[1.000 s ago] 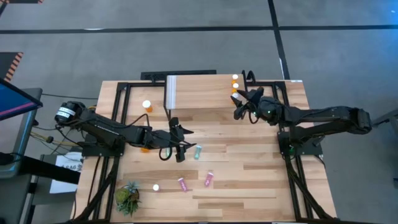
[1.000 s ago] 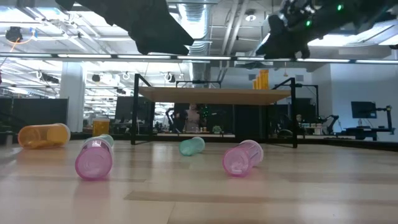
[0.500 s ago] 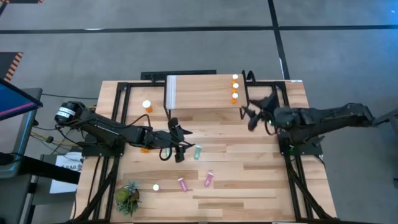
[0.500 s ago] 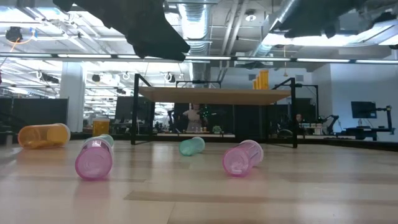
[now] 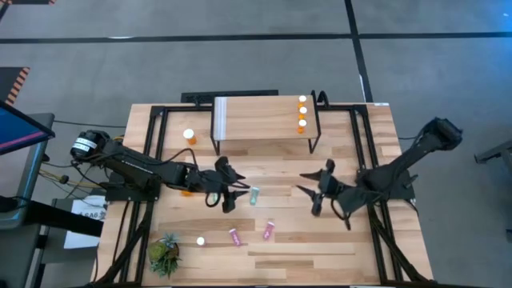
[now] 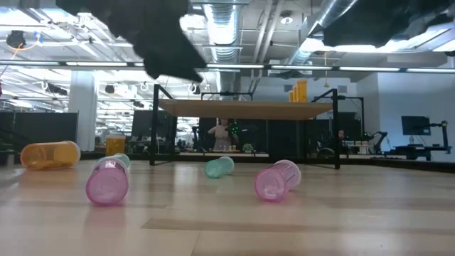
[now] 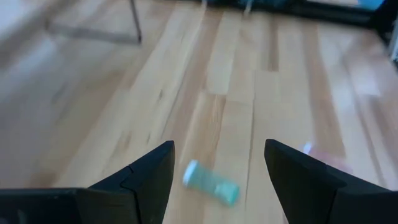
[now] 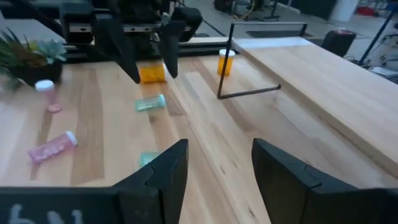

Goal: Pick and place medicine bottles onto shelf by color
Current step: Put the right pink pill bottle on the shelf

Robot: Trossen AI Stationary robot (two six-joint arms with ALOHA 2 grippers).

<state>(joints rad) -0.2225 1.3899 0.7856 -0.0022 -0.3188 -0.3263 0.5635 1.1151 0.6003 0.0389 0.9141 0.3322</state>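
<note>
High view: our left gripper [image 5: 230, 194] hovers just left of a teal bottle [image 5: 254, 195] lying on its side at mid-table, fingers spread and nothing between them. Our right gripper [image 5: 318, 192] hangs over bare wood to the right of it, also spread and empty. On the shelf [image 5: 264, 116] 3 orange bottles [image 5: 302, 113] stand in a row at the right end. A lone orange bottle [image 5: 189, 137] stands on the table left of the shelf, and 2 pink bottles [image 5: 251, 234] lie nearer us, with a small plant [image 5: 164, 253] at the near left corner. We judge the step in hand is taking the other teal bottle, beneath the left arm, with the left gripper.

Low view: the teal bottle [image 6: 219, 166] lies in front of the shelf legs, 2 pink ones [image 6: 107, 183] closer, a wide orange one [image 6: 50, 155] far left. All can roll.

Left wrist view: the teal bottle [image 7: 211, 185] sits between our 2 fingers [image 7: 157, 174], slanted across them. We should square the wrist so the fingers cross the other teal bottle's barrel, then descend and close gently so it does not squirt away.

Right wrist view: fingers [image 8: 166, 171] apart and empty; the left gripper [image 8: 147, 53] shows above the teal bottle [image 8: 150, 102]. We should keep the right arm clear.
</note>
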